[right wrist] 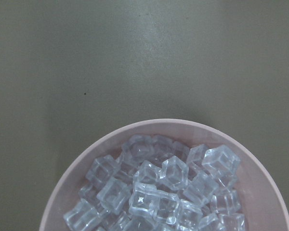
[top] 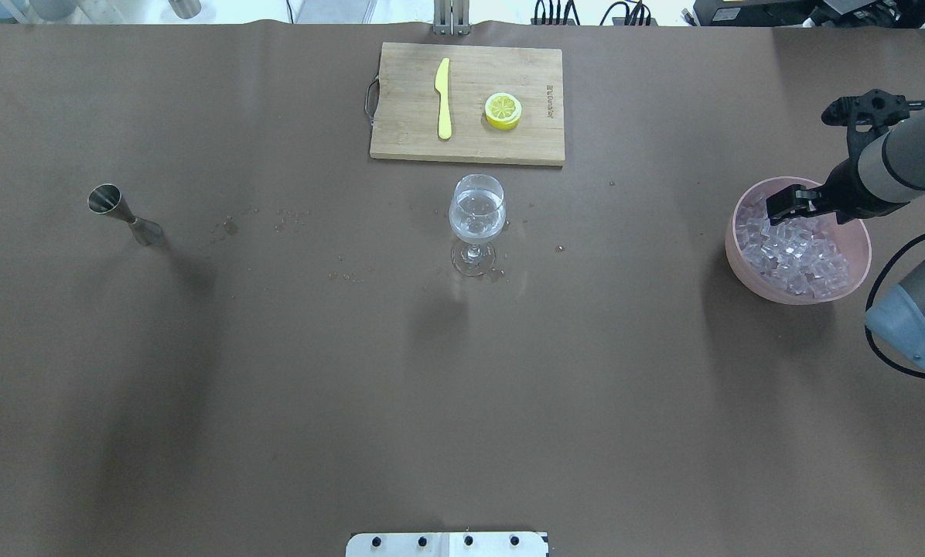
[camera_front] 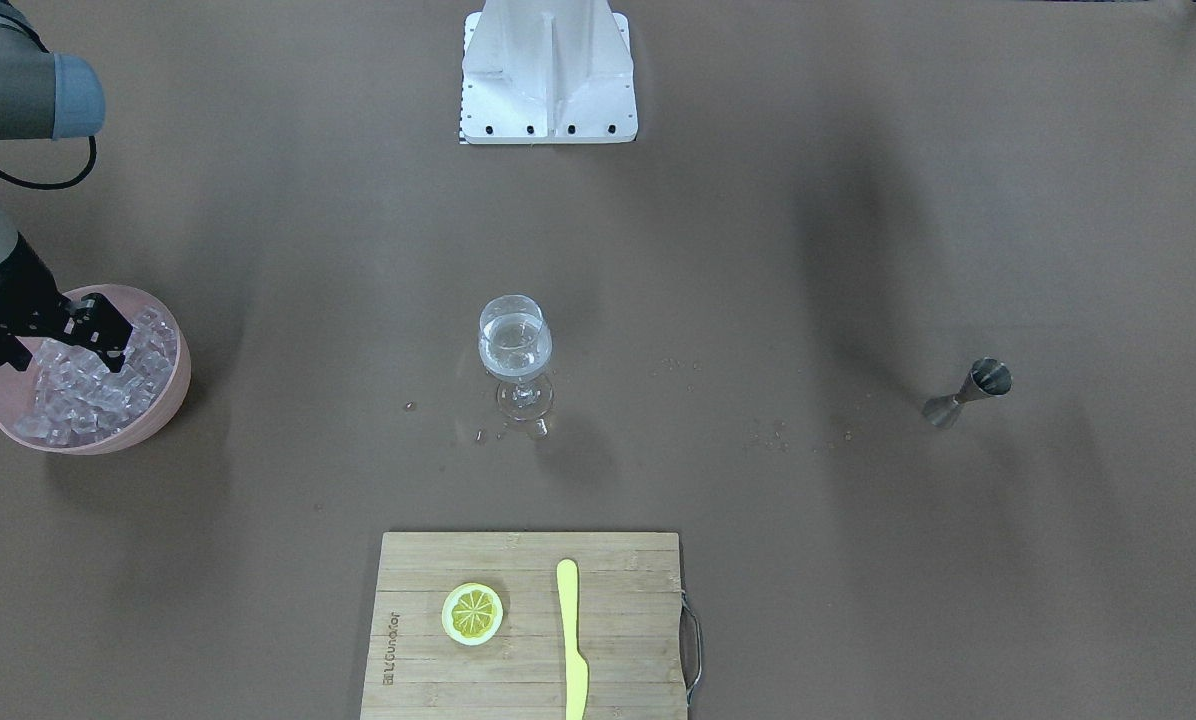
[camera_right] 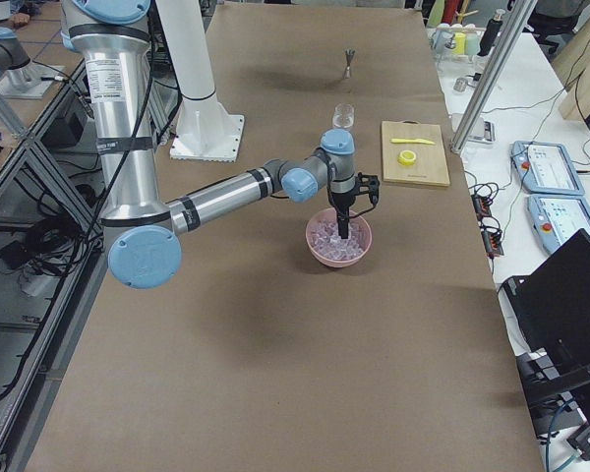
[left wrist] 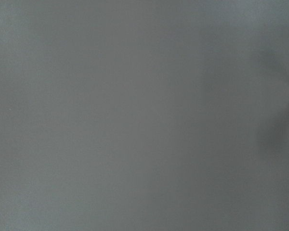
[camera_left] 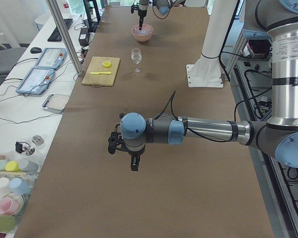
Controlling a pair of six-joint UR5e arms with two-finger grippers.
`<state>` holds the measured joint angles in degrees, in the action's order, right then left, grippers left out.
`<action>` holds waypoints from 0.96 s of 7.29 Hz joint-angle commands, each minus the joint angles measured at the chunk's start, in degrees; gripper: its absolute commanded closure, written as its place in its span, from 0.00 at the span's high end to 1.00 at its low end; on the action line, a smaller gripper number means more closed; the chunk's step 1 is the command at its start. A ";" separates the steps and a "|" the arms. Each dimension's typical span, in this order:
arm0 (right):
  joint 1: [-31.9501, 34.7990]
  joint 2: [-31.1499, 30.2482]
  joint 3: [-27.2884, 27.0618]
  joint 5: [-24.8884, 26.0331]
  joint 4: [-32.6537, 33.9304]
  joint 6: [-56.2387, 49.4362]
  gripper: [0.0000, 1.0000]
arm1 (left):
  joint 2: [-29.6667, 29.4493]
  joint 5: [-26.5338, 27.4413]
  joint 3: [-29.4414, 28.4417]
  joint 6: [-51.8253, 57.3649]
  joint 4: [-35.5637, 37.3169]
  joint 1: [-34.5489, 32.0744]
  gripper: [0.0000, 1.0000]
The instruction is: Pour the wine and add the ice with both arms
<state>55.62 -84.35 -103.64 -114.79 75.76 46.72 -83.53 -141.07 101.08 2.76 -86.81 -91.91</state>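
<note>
1. We see the wine (top: pixel 476 218) as a clear liquid filling the lower bowl of the stemmed glass (top: pixel 474 259), which stands upright at the middle of the table (top: pixel 277 387)
2. The ice (right wrist: pixel 164 192) is heaped in a pink bowl (right wrist: pixel 77 168) near the table's right end, well apart from the glass
3. The right gripper (camera_front: pixel 108 340) points down into that bowl with its fingertips among the cubes; its jaws stand wide open and hold no cube
4. The left gripper (camera_left: pixel 134 166) hangs fingers-down over bare table past the left end of the things, and we cannot tell its state from this side view
5. A metal jigger (top: pixel 124 215) stands upright far to the left of the glass, with small droplets (top: pixel 285 220) between the two
6. On the far side, just beyond the glass, a wooden cutting board (top: pixel 408 131) carries a yellow knife (top: pixel 443 97) and, right of it, a lemon slice (top: pixel 503 110)
</note>
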 commanded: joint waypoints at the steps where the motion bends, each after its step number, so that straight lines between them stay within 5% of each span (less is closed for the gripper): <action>1: -1.03 -0.55 2.65 1.67 -3.24 0.21 0.94 | 0.04 0.00 -0.09 0.05 -0.03 0.06 0.98; 3: -2.00 -1.16 2.48 2.73 -3.25 0.39 0.79 | 0.04 0.00 0.00 0.05 -0.03 0.06 0.98; 7: -3.32 -3.18 0.20 2.73 -3.25 0.39 0.79 | 0.04 -0.09 0.00 0.05 -0.03 0.06 0.98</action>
<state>52.84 -86.77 -102.56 -112.07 72.51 47.11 -83.50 -141.14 101.06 2.81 -86.84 -91.87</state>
